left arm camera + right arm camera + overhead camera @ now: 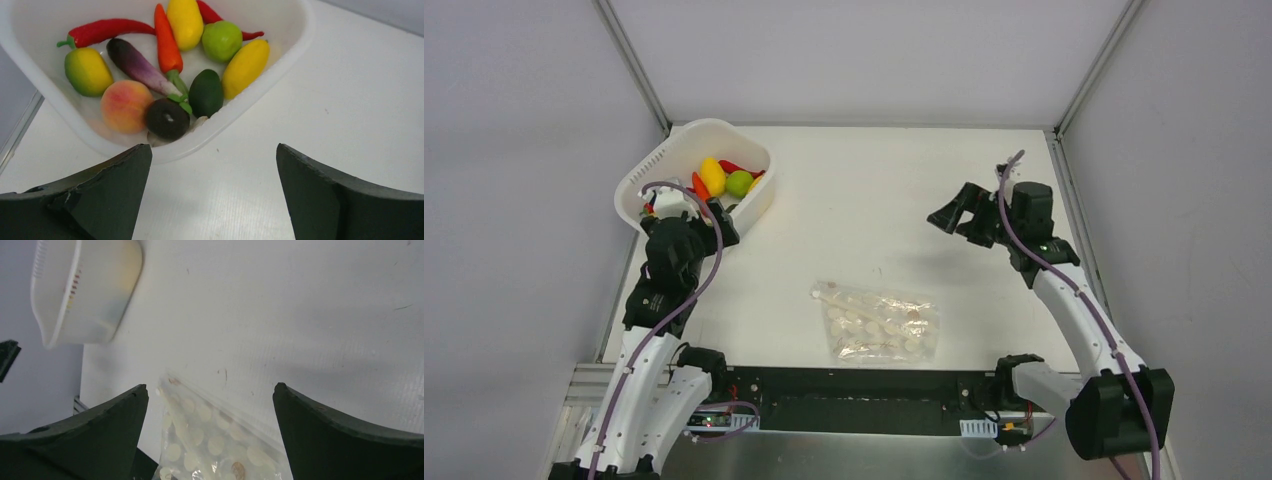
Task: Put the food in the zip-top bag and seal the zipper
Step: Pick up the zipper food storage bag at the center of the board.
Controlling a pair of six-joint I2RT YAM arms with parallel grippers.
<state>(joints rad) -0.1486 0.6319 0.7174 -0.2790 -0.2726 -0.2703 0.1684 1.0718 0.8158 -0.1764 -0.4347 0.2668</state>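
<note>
Just short of the tub point(292, 40), the left gripper point(212, 150) hangs spread and empty, facing the food point(186, 22) heaped inside. It would do best to straddle a near, loose piece like the peach point(125, 106). The right gripper point(210, 390), also spread and empty, looks toward the bag point(879, 322), which lies flat, well apart from the tub.

In the overhead view, the near half of the white rectangular plastic tub point(762, 198) is hidden by the left arm point(674, 255), so only a few plastic toy foods point(714, 176) show. From the right wrist, the clear polka-dotted plastic bag point(210, 440) is cut off by the lower edge. The tub is blurred there. Whether the zipper strip point(225, 411) is pressed shut cannot be told.
</note>
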